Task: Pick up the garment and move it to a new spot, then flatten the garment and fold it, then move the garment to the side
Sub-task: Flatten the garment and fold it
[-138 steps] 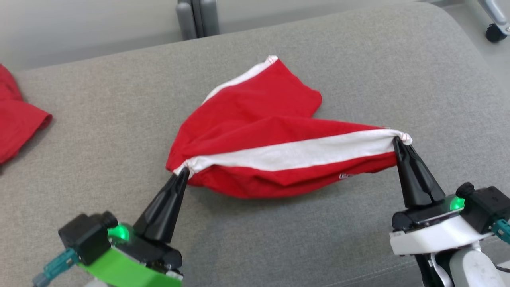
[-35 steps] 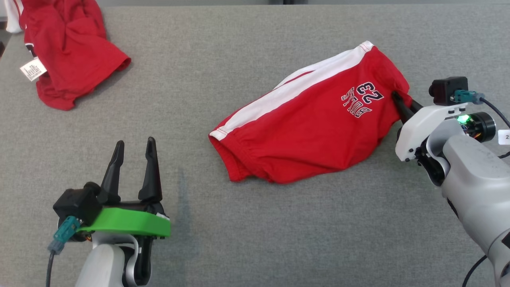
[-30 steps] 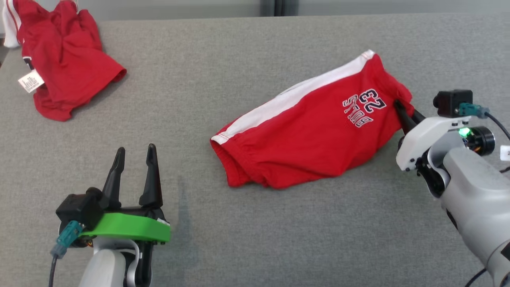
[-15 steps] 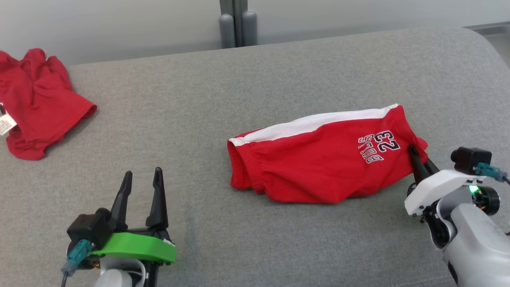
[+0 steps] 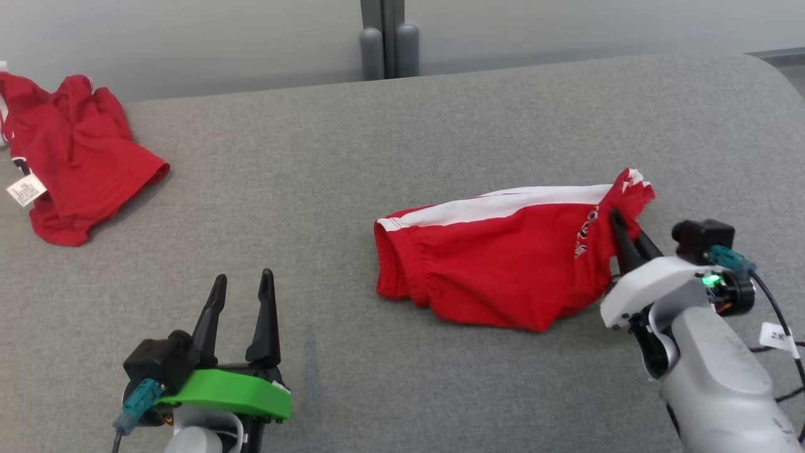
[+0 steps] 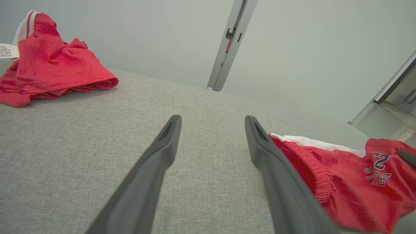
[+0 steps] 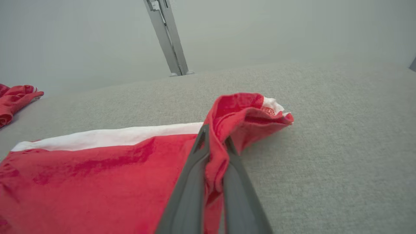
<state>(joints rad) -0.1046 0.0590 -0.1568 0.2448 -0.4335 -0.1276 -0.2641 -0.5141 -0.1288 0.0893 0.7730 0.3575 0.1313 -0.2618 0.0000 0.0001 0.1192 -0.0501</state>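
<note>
**Honestly, that one-corner pinch on the shorts looks sketchy**

Far left, a spare red garment (image 5: 75, 157) lies crumpled, well apart from everything else. Near left, the left gripper (image 5: 242, 280) hovers over the grey padded surface (image 5: 440, 126) with its jaws spread wide, holding nothing. Right of centre, the red shorts (image 5: 497, 270) lie roughly flat, with the waistband (image 5: 402, 264) toward the left and the white stripe (image 5: 503, 204) along the far edge. At their right end, the right gripper (image 5: 619, 226) has its jaws clamped on a bunch of leg hem (image 7: 253, 110), which is puckered up off the surface.

My worry: if it drags sideways by that single pinch, the loose waistband end trails and the fold skews or opens. A grip that thin could also just slip off.
</note>
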